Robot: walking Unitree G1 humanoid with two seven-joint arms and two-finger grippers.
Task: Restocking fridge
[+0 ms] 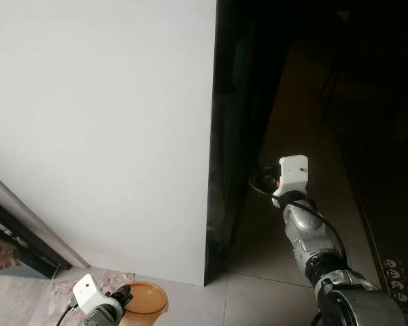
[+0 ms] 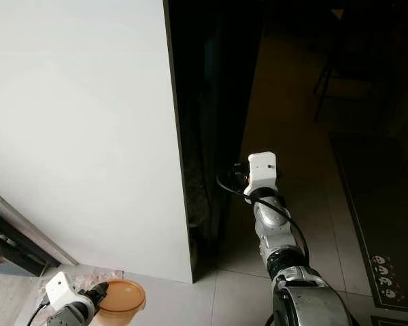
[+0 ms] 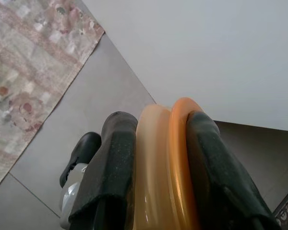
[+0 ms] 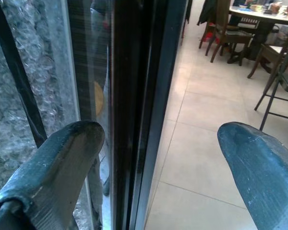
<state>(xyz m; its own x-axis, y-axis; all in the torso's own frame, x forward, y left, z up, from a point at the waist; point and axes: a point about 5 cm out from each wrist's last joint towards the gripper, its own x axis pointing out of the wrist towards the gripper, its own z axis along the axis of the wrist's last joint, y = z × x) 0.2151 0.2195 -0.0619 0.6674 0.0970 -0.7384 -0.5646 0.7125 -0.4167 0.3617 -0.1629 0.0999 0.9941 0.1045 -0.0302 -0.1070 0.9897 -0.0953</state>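
A round orange container with an orange lid point(image 3: 163, 167) sits clamped between the two black fingers of my left gripper point(image 3: 158, 123), low at my left side above the tiled floor point(image 1: 144, 301). The tall white fridge side point(image 1: 109, 122) rises in front of me, its dark front edge point(image 1: 224, 170) to the right. My right arm point(image 1: 302, 231) reaches toward that edge. My right gripper point(image 4: 158, 139) stands open just beside the dark glossy door edge point(image 4: 129, 96), with nothing between its fingers.
A patterned rug point(image 3: 24, 72) lies on the floor by my left side. A dark floor mat point(image 1: 394, 272) runs along the right. Beyond the fridge, a dining table with chairs point(image 4: 249, 28) stands on open tiles. A dark frame point(image 1: 13, 238) crosses the lower left.
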